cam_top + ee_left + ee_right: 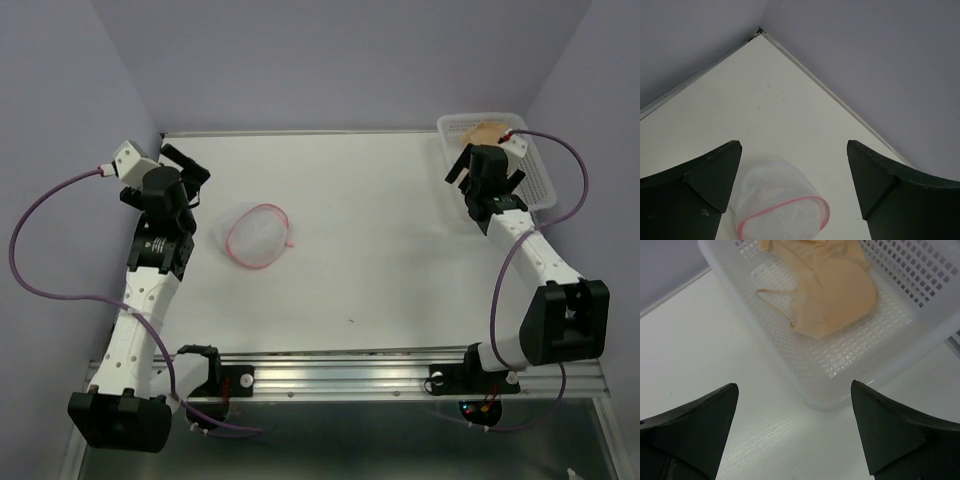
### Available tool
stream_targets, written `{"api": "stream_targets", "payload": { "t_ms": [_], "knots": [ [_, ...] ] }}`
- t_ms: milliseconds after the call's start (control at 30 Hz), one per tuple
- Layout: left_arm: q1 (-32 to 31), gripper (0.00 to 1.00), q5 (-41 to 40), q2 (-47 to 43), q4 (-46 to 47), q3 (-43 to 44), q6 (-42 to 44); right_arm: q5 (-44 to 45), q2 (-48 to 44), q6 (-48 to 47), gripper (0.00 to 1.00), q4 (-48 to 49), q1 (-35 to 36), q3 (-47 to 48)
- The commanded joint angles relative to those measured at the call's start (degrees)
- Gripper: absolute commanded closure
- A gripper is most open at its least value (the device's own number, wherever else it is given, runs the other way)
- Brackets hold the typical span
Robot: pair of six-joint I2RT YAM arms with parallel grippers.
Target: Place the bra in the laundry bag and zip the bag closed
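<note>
Right gripper hovers just short of the white slotted basket at the table's far right corner, fingers spread wide, nothing between them; left gripper is also spread wide and empty, hanging near the far left, just beyond the laundry bag; the bra lies bunched on the basket floor toward the far wall, one thin strap trailing to the left, nothing touching it; the bag sits on bare table left of centre, well apart from the basket, pink zipper band in a loop, mouth looks open; step in hand, as I judge it: right arm picks the bra out of the basket; to do it well, go over the near wall first, then drop onto the padded cup, not the strap; a strap-only pinch would likely let the cups dangle and snag the rim; pinch a good fold of fabric, keep the tips off the slots; lift straight up clear of the wall before crossing; left arm probably should hold the bag rim to steady the mouth.
</note>
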Motion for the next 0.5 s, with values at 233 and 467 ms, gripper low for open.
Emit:
{"api": "stream_targets", "payload": {
  "t_ms": [233, 467],
  "knots": [
    [0.4, 0.01, -1.7, -0.5, 0.7, -1.9, -0.9, 1.6, 13.1, -3.1, 0.00, 4.0, -4.5, 15.9],
    [0.5, 0.01, -2.2, 1.7, -2.6, -0.3, -1.6, 1.7, 30.4, 1.7, 0.00, -8.3, -9.0, 34.8]
  ]
}}
